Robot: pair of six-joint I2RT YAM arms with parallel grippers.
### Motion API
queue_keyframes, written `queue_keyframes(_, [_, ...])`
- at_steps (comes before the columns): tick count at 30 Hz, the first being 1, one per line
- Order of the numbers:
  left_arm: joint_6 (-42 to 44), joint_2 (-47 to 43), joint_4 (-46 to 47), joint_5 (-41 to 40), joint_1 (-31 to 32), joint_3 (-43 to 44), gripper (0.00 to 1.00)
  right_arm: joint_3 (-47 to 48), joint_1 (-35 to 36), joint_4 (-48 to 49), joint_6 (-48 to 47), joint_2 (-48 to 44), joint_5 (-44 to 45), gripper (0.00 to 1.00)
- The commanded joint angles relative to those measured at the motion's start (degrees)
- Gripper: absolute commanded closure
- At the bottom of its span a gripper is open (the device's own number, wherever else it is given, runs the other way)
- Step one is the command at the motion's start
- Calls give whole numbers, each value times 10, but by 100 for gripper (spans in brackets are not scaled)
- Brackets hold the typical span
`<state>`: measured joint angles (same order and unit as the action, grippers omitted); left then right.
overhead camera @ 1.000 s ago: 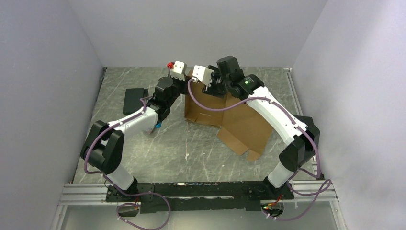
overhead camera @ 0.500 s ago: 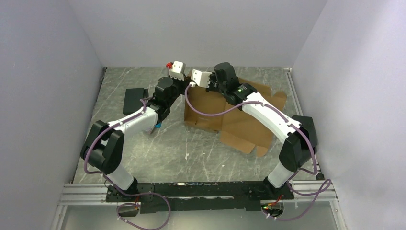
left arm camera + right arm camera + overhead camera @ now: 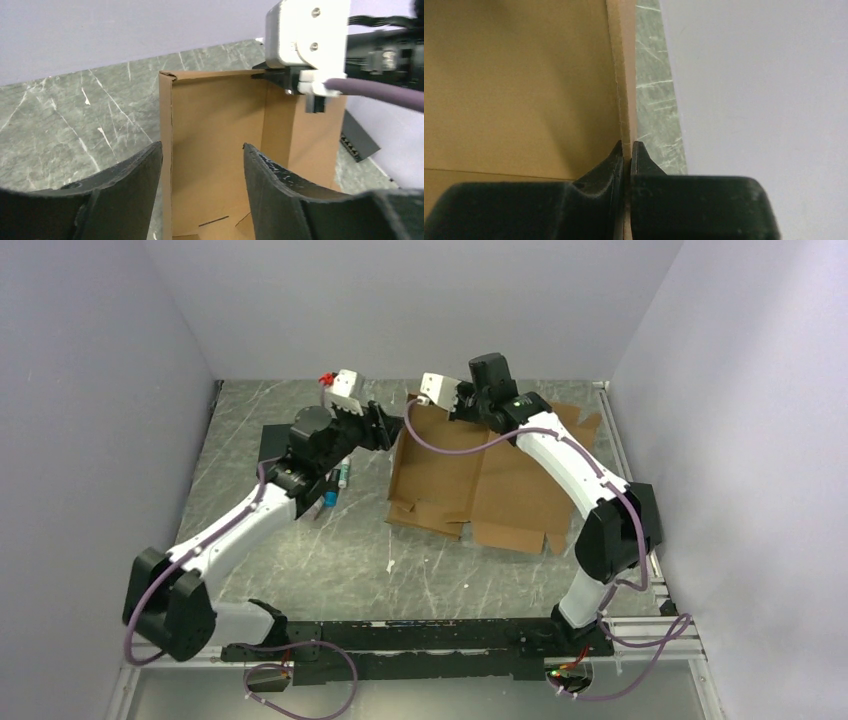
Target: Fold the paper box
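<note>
Pinching the paper box [image 3: 500, 490] rim, right claw [image 3: 626, 148] clenched; left claw [image 3: 201, 147] released nearby.

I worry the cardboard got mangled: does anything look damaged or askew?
Minor things: the plain brown corrugated cardboard box lies skewed to the edges of the marbled table, and the top corner of its raised flap looks slightly crumpled.

Tiny, unidentifiable items [image 3: 342, 475] beside the left arm [image 3: 240, 525]; paper box [image 3: 519, 85] filling about the left half of the right wrist view.
</note>
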<state>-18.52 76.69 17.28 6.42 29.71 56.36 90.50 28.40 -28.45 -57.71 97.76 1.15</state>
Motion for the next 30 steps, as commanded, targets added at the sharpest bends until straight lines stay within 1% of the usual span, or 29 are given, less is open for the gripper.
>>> queue_keyframes(1, [-20,-62,-88,35,-19,-5,32,67,-21,-90,23,23,-92,100])
queue_keyframes(4, [-26,-85,-144,48,-40,-9,29,99,-41,-144,29,49,-145,100])
queue_keyframes(7, [-39,-107,-171,75,-59,-30,25,138,-56,-206,20,80,-177,100])
queue_keyframes(8, [-46,-114,-185,81,-63,-38,23,145,-59,-222,16,90,-184,100])
queue_keyframes(13, [-77,-136,-203,97,-71,-76,14,151,-70,-251,7,126,-207,100])
queue_keyframes(16, [-93,-139,-207,102,-73,-90,10,145,-73,-254,5,141,-214,100])
queue_keyframes(23, [-130,-122,-182,147,-75,-125,10,94,-85,-202,20,160,-216,100])
queue_keyframes(30, [-149,-100,-153,168,-75,-145,10,36,-88,-151,27,165,-211,92])
